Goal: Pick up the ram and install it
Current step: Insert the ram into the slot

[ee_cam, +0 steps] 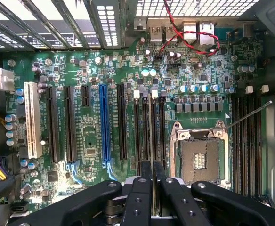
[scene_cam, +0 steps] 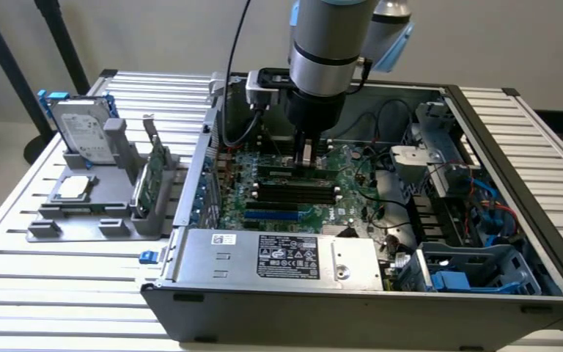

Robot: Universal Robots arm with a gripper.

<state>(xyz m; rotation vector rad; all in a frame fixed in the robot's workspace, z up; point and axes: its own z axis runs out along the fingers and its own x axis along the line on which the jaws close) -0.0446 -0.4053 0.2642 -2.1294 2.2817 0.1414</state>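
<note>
We are holding ram (ee_cam: 150,136) edge-on between gripper (ee_cam: 152,181) fingers, directly over black memory slots (scene_cam: 296,192) in middle of motherboard (ee_cam: 90,70), inside open computer case (scene_cam: 516,154). Stick is looking upright, lower edge at or just above slot; contact unclear.

We are judging risks: stick sitting slightly off slot line or tilted, so pressing could jam it or bend it; notch mismatch would be blocking seating.

Jaws are nearly closed, pinching ram's thin faces.
</note>
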